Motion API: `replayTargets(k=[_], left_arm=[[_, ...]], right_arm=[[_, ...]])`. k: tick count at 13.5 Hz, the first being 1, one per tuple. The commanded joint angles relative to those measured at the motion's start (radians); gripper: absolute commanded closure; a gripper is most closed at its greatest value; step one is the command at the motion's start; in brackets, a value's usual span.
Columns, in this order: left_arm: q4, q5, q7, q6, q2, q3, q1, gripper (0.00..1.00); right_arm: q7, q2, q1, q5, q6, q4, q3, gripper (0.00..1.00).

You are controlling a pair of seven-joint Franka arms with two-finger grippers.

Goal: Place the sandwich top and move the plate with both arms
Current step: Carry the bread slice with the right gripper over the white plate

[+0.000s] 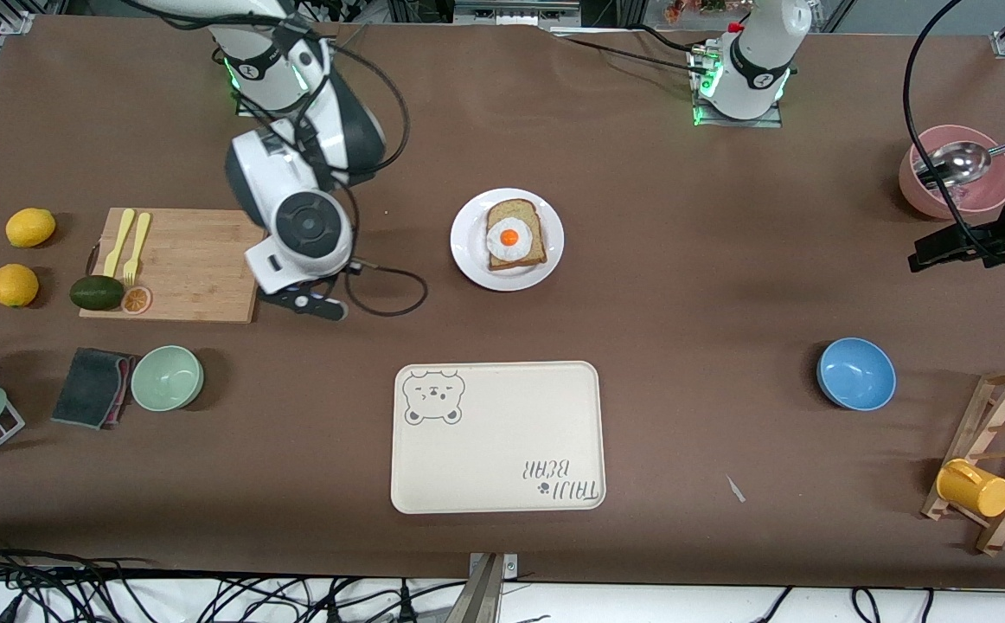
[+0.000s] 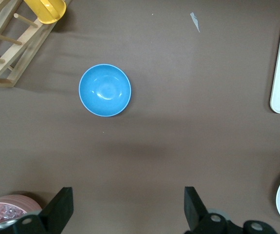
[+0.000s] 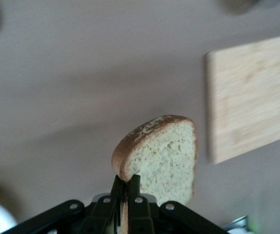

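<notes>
**Bread slice pinched in right gripper; plate with egg slice on table**

Front view. Two white arms. Right arm bent low over the bare table beside the bamboo cutting board (image 1: 174, 264); right gripper (image 1: 305, 303) just off the board's corner, fingers not readable from here. Left arm's base at the top, its wrist at the picture's edge near the pink bowl (image 1: 956, 186), which holds one metal ladle (image 1: 956, 162). One white plate (image 1: 507, 239) mid-table, carrying one bread slice topped with a fried egg (image 1: 515, 235). One cream tray (image 1: 497, 437) nearer the camera than the plate, printed with a bear face and the words "TAILI BEAR", seen upside down. On the board: two yellow forks (image 1: 129, 242), one avocado (image 1: 97, 292), one orange slice (image 1: 137, 299). Two lemons (image 1: 22, 255) toward the right arm's end. One green bowl (image 1: 167, 377), one dark cloth (image 1: 92, 387), one blue bowl (image 1: 855, 373), one wooden rack (image 1: 1000, 459) with one yellow cup (image 1: 973, 488).

Left wrist view. Left gripper (image 2: 127, 207) over bare table, fingers spread wide, nothing between them. Blue bowl, rack with cup, tray corner showing the letters "TH", plate rim and pink bowl edge all visible.

Right wrist view. Fingers closed tight on the lower edge of the sandwich top (image 3: 159, 161), held upright on edge, crust rounded on top, above bare table near the board's corner.
</notes>
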Motion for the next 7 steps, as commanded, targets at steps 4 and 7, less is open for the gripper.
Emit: replayTargets(k=[4,7], left_arm=[[-0.003,0.0,0.013,0.008,-0.006,-0.001,0.003,0.0],[-0.003,0.0,0.013,0.008,-0.006,-0.001,0.003,0.0]], right_arm=[[0.241,0.049,0.176,0.219,0.016,0.087,-0.006,1.0],[0.352,0.175,0.242,0.254,0.061,0.221,-0.006,1.0]])
